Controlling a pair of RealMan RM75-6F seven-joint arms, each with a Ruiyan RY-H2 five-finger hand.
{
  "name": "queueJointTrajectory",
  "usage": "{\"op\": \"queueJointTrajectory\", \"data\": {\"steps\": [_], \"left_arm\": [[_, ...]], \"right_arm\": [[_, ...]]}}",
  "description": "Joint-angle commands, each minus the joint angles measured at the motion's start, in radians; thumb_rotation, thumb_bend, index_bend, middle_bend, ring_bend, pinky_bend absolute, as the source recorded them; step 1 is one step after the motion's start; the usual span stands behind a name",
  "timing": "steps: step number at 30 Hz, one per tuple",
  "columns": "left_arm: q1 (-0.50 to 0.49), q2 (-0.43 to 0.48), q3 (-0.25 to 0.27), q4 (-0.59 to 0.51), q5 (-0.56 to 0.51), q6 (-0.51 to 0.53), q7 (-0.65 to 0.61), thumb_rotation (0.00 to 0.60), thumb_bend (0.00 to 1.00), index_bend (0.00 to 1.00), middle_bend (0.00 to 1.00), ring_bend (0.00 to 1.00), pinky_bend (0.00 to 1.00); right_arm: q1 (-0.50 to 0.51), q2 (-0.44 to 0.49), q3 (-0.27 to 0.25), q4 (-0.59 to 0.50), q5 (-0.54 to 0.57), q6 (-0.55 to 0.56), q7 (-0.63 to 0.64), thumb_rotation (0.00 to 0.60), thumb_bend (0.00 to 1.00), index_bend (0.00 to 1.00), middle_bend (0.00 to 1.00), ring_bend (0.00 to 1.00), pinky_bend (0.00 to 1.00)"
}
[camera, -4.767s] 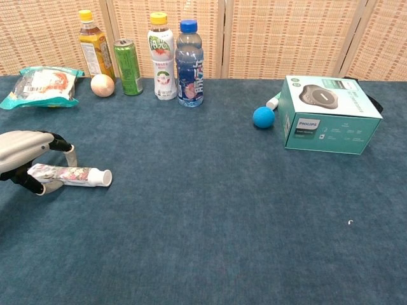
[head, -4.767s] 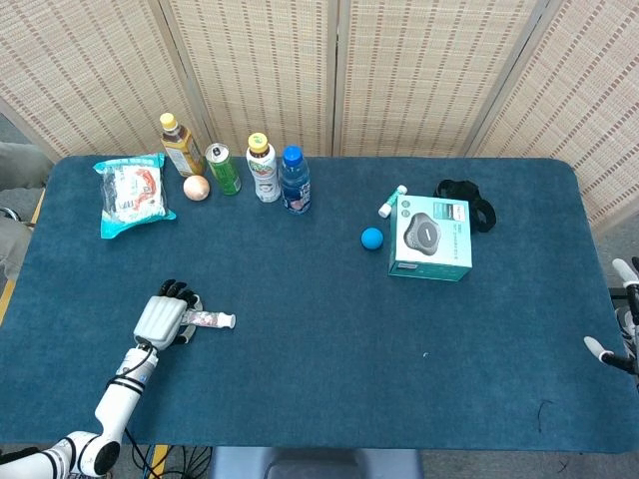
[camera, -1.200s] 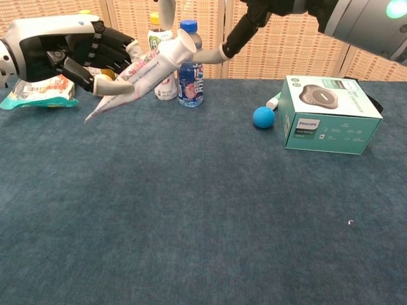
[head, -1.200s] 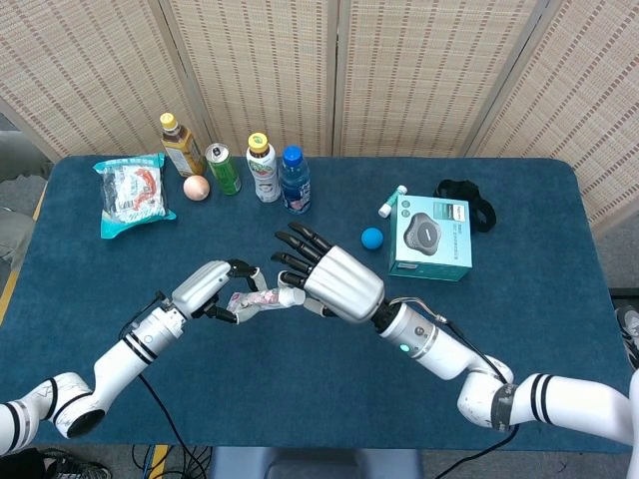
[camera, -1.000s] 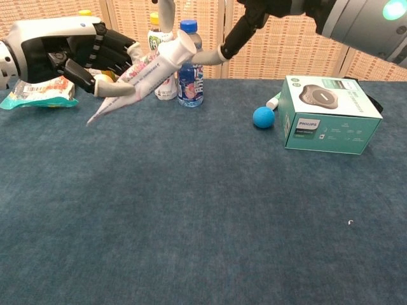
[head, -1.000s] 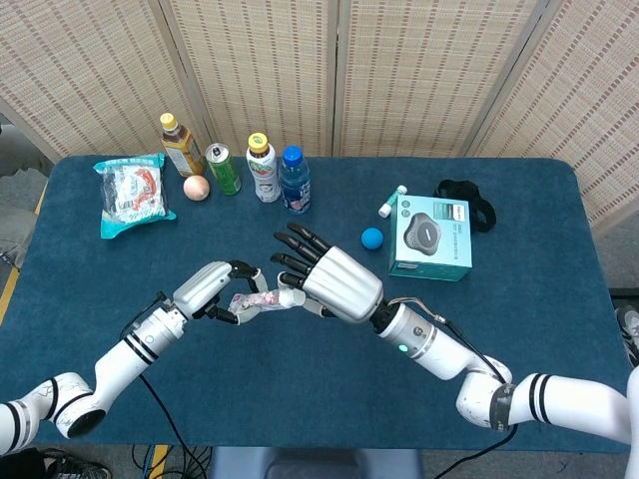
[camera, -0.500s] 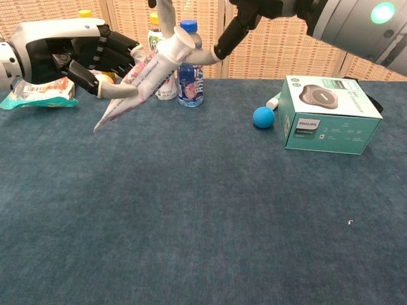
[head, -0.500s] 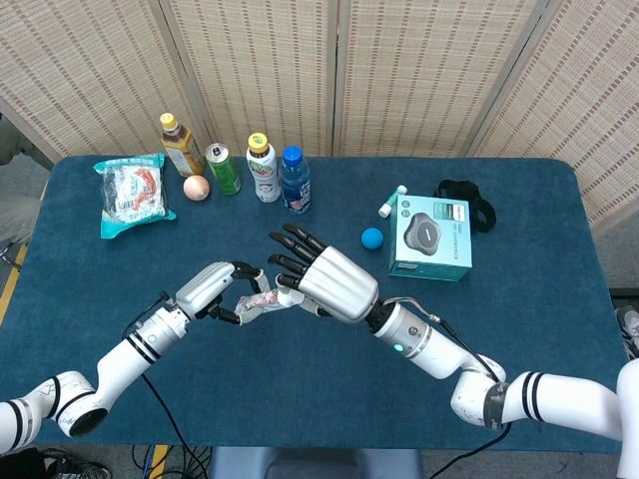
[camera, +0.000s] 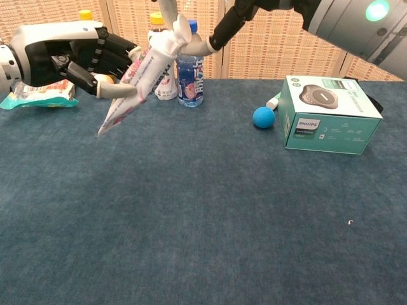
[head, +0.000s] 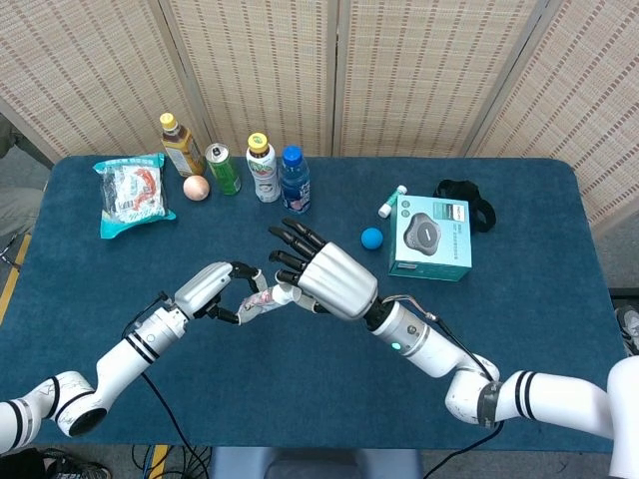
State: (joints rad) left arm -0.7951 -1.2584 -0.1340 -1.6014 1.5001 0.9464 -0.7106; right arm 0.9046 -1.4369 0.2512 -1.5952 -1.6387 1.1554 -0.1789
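Chest view shows one tube (camera: 141,81), white with a pink flowered print, held in the air above the table (camera: 203,210), tilted with its capped end up toward the blue-capped bottle (camera: 189,62) and its flat crimped end pointing down and left. The left hand (camera: 82,54) grips the tube's lower half with its fingers curled around it, while the right hand (head: 324,274) pinches the cap end between thumb and a finger, its other fingers spread wide. In the head view the tube (head: 258,301) hangs just in front of that blue-capped bottle (head: 294,181), between the two hands, the left hand (head: 208,289) to its left. Counting outward from that bottle: it is one of three bottles, with a white yellow-capped one (head: 263,168) just beside it and an amber one (head: 180,145) further left; one green can (head: 223,168) and one pale ball (head: 196,188) stand between those; one snack bag (head: 131,192) lies left of them all. To the right of the bottle are one blue ball (head: 371,238), one small white tube (head: 391,202), one teal box (head: 431,238) and one black strap (head: 469,202) behind the box. All of these keep to the far half of the table; the near half, from the bottle toward the front edge, is open blue cloth, crossed only by the two forearms.
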Motion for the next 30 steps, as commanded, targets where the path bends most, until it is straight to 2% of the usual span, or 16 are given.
{"op": "queueJointTrajectory", "data": {"steps": [1,24,30], "left_arm": [[0.000,0.000,0.001,0.002,0.000,-0.002,-0.010,0.600,0.33,0.66,0.64,0.43,0.26],[-0.002,0.059,-0.014,0.012,-0.017,-0.035,-0.220,0.600,0.33,0.67,0.65,0.43,0.27],[0.002,0.073,-0.019,0.021,-0.021,-0.035,-0.255,0.600,0.33,0.67,0.65,0.43,0.28]], "right_arm": [[0.001,-0.007,0.001,0.007,-0.001,0.007,0.004,0.600,0.15,0.64,0.37,0.08,0.10],[-0.004,-0.028,0.002,0.032,0.007,0.044,-0.004,0.600,0.16,0.64,0.37,0.09,0.11],[-0.007,-0.013,-0.001,0.012,0.023,0.029,-0.011,0.600,0.24,0.64,0.37,0.09,0.11]]}}
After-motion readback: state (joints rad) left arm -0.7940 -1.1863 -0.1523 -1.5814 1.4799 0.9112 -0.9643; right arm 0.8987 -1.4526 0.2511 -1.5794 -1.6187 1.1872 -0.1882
